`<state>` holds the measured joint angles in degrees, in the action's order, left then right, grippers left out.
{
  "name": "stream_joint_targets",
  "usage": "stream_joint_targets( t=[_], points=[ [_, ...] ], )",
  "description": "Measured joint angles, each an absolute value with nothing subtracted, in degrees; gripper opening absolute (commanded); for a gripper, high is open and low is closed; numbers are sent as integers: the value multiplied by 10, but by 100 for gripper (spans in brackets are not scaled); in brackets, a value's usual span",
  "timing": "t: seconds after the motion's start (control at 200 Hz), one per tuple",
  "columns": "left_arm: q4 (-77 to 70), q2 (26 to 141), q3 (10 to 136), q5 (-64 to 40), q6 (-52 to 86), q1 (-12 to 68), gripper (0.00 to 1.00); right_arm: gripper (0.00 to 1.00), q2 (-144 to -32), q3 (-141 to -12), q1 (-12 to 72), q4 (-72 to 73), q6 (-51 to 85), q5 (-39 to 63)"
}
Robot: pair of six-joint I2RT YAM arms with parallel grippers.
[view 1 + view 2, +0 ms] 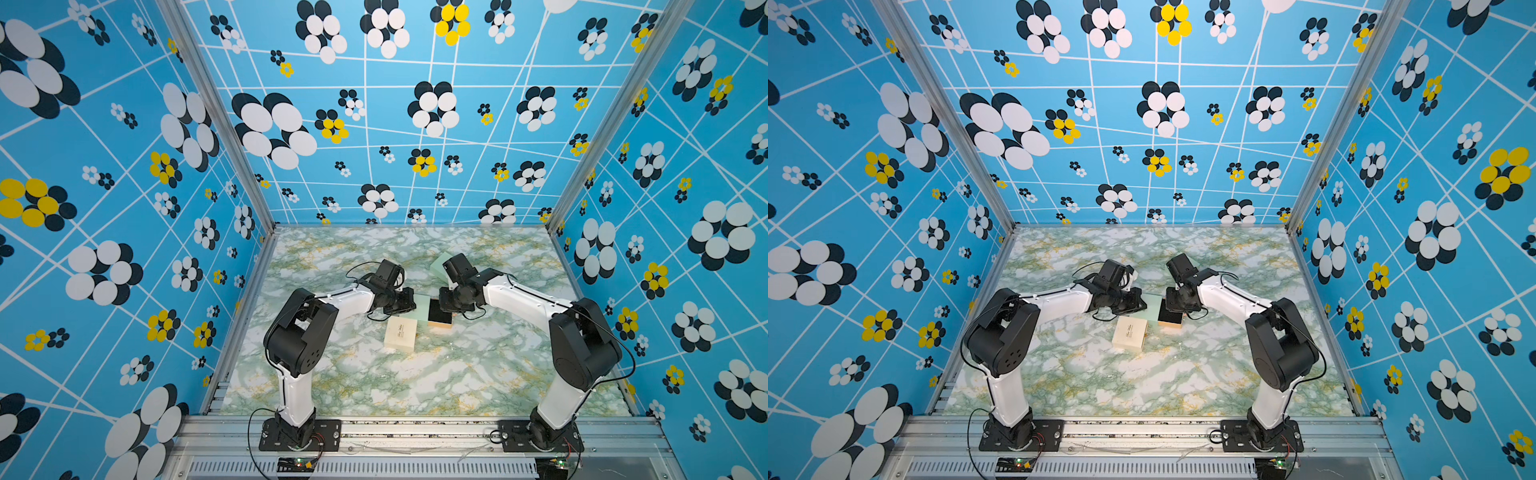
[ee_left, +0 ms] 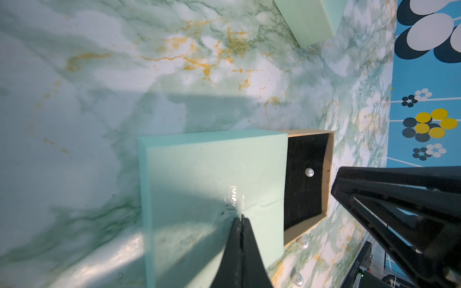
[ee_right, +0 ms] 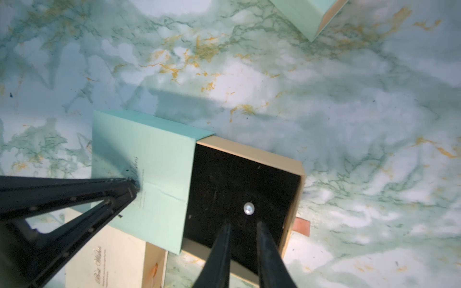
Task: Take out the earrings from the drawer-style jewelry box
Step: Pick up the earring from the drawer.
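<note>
**A:** Start at the left. What is the left pincer (image 2: pixel 241 219) doing?

**B:** Its jaws are pressed together and pinch nothing. The tips bear down on the mint-green cardboard sleeve (image 3: pixel 159 154) of the drawer-style box, pinning it to the green-veined marble-print bench (image 3: pixel 349 99).

**A:** And further right?

**B:** The tan cardboard drawer with the black lining (image 3: pixel 249 152) stands pulled out of the sleeve. One round pearly-white earring (image 3: pixel 248 208) sits on the lining, clear of the walls. Two more pearly beads (image 2: pixel 303 243) lie on the bench just beside the drawer's outer wall, so I judge those are already out.

**A:** The right pincer (image 3: pixel 243 224)?

**B:** It hangs over the drawer, jaws slightly spread and empty, with the earring just ahead of the tips.

**A:** How should it take this one?

**B:** I'd centre the gap over the pearl and go down until the tips nearly touch the lining. Then I'd close slowly, because a round bead probably squirts out of an off-centre squeeze. The left pincer should hold the sleeve down while the right lifts straight up.
</note>
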<state>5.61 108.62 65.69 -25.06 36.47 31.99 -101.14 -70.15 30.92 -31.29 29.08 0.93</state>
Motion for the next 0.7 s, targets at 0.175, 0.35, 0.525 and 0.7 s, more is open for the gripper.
stream_joint_targets(
  t=[0.175, 0.35, 0.525, 0.7],
  points=[
    [56, 1086, 657, -251, 365, 320, 0, 22, -1014, -703, 315, -314, 291, 5],
    [56, 1086, 657, -251, 365, 320, 0, 22, -1025, -703, 316, -314, 291, 5],
    [56, 1086, 657, -251, 365, 320, 0, 22, -1032, -706, 318, -316, 291, 4],
    [56, 1086, 657, -251, 365, 320, 0, 22, -1035, -706, 319, -316, 291, 3]
  ],
)
